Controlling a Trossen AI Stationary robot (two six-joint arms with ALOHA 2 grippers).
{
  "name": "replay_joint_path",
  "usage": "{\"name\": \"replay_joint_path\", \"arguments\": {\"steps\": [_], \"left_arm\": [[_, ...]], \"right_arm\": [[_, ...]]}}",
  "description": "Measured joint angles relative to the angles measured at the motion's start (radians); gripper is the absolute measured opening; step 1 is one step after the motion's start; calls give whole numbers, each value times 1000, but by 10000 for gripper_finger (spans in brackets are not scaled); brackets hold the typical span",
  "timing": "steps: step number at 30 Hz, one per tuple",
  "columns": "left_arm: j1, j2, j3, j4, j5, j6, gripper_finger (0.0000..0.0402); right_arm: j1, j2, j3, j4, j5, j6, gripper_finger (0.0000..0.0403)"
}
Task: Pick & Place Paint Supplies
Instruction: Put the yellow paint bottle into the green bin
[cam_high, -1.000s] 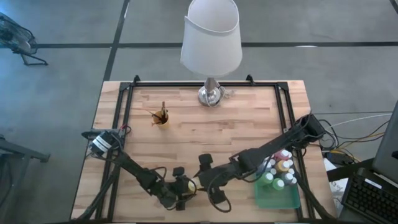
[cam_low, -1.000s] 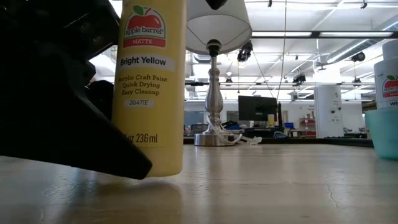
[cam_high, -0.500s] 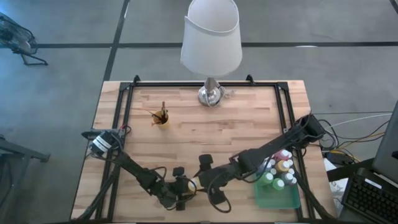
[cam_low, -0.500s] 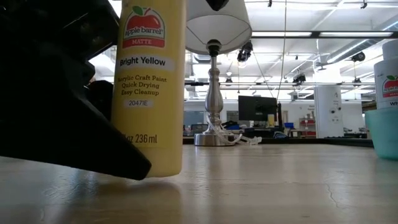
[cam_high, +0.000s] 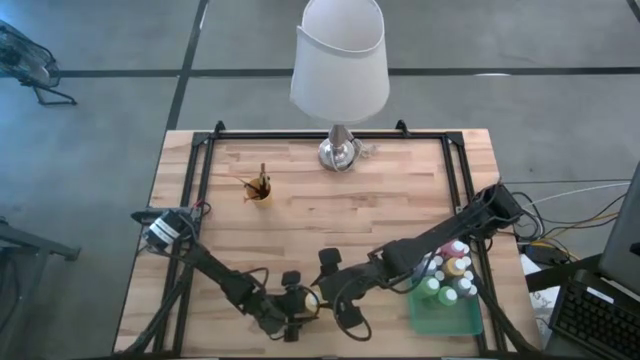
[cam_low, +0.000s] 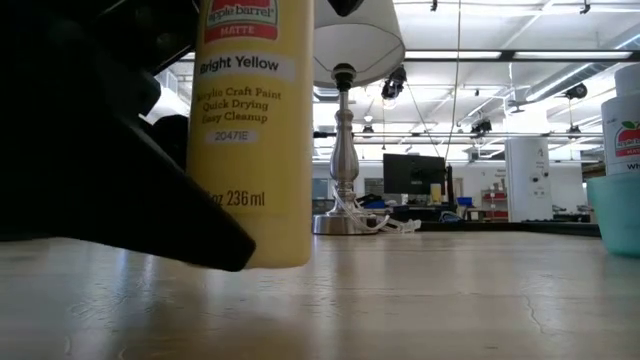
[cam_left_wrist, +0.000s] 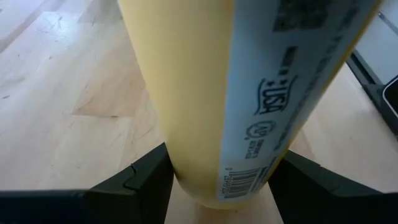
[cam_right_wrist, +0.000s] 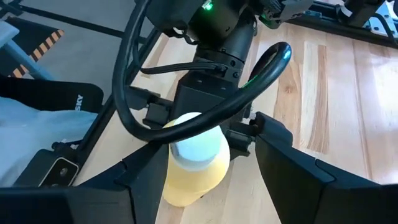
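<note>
Wooden table (cam_high: 400, 200), lamp (cam_high: 339, 70) at back, left hand (cam_high: 293, 312) gripping yellow bottle (cam_low: 255, 150), right hand (cam_high: 335, 300) spread around its cap, tray (cam_high: 445, 315) nearby

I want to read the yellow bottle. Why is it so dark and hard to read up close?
Left wrist view: the yellow paint bottle nearly fills the picture, with its print turned sideways. Low view: the label reads clearly, but a dark arm part close to the camera shows only as a black shape.

Upright yellow paint bottle (cam_low: 255, 140), white-capped, near table's front edge.
</note>
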Motion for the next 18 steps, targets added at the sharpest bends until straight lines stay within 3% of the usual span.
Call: {"name": "replay_joint_path", "arguments": {"steps": [7,18], "left_arm": [[10,0,7,-3,-6,13,232],[23,0,55,-8,-23,102,232]], "right_arm": [[1,0,0,7,-2,-2,245],[3,0,-1,13,-12,-2,206]]}}
